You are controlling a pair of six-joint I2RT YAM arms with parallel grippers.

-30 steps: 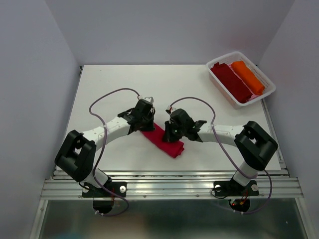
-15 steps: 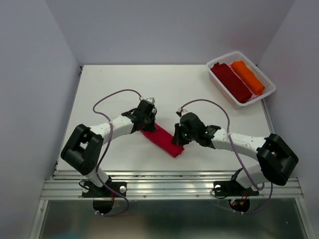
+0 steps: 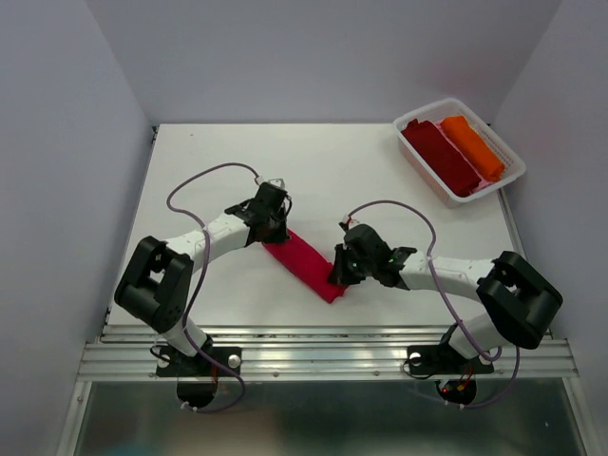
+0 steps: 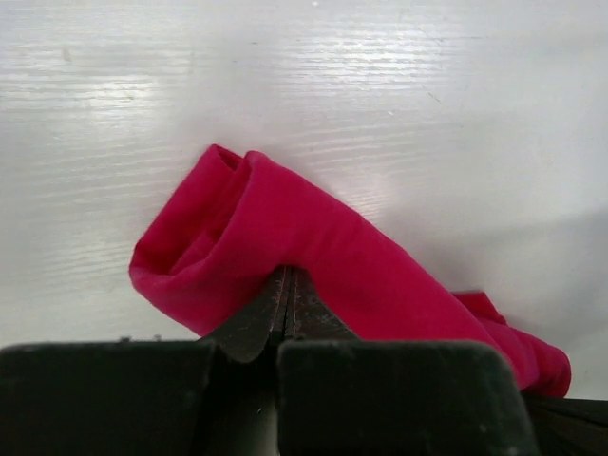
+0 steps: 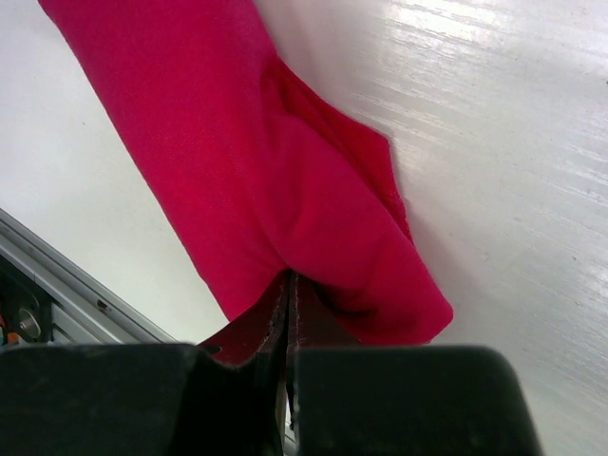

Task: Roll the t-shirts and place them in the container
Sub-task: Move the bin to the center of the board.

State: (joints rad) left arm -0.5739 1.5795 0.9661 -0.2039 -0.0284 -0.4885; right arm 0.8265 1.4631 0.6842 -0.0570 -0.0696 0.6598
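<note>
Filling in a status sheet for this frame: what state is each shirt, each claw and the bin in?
Red t-shirt, folded into a long narrow strip, pinched at both ends.
Left claw, shut on the strip's far end.
Right claw, shut on its near end.
Maroon t-shirt, rolled, in the bin.
Orange t-shirt, rolled, beside the maroon one.
Bin, upright, holding both rolls.

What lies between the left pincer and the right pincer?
The crimson t-shirt, a long band pinched at both ends; the top external view shows it.
</note>
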